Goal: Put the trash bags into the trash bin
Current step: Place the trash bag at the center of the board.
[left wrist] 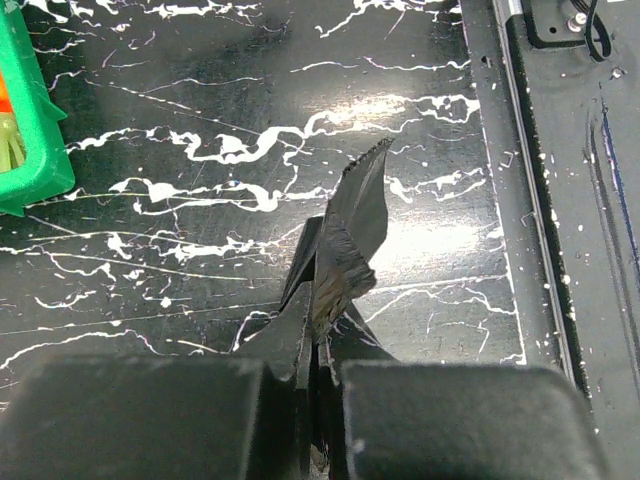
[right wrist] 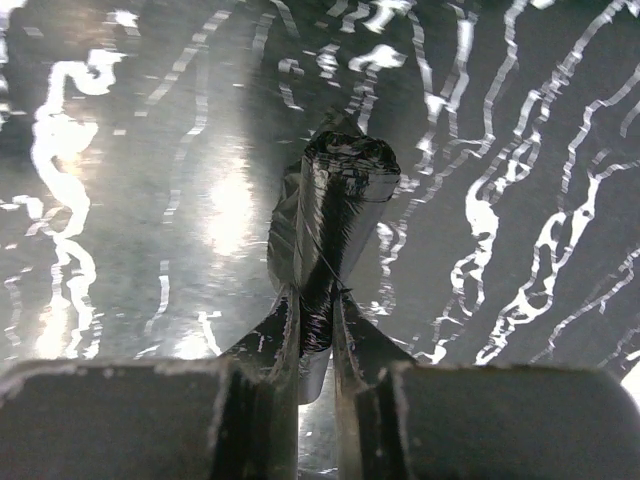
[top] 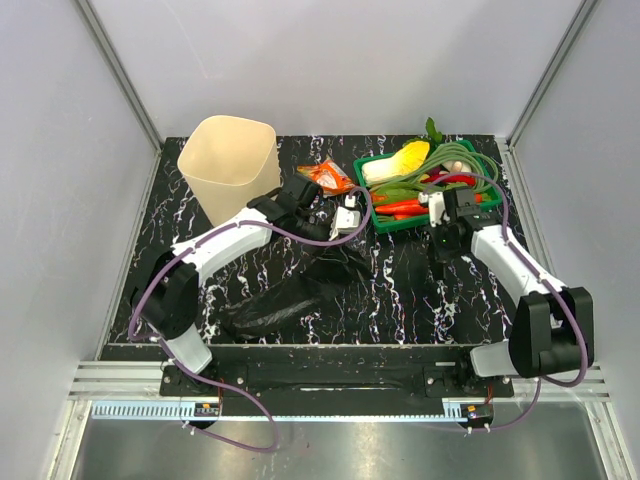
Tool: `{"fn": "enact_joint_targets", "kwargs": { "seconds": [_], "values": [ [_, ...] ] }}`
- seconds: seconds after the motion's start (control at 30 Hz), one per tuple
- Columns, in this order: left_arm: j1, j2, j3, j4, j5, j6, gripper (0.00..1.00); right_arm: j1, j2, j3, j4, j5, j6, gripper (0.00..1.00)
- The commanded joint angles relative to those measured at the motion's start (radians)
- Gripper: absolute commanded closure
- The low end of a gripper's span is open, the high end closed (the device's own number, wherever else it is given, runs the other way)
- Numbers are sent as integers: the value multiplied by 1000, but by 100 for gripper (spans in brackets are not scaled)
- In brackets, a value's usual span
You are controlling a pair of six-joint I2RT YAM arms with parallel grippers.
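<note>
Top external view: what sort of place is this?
Probably a lab test cell: plain grey panel walls, aluminium framing, a black marbled tabletop, and staged props: cream trash bin, green vegetable tray.

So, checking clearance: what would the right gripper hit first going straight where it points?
Probably the bare tabletop, met first by the folded trash bag the right gripper holds; how far off is unclear.

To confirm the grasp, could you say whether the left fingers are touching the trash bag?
Touching: the left wrist view shows the fingers clamped on the trash bag.
</note>
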Motion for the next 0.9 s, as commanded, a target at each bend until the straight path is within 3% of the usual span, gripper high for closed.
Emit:
{"fn": "enact_joint_targets", "kwargs": {
  "seconds": [0.0, 0.57, 0.67, 0.87],
  "values": [
    [2, -23, 51, -24, 0, 58, 100, -111, 51, 11, 2, 25, -98, 100],
    [-10, 0, 53, -30, -26, 78, 100, -493, 367, 166, 39, -72, -324, 100],
    [-12, 9, 69, -48, -37, 85, 100, -508, 387, 149, 72, -75, -322, 90],
    [-12, 17, 92, -65, -52, 75, 100, -516, 338, 133, 93, -93, -310, 48]
  ]
}}
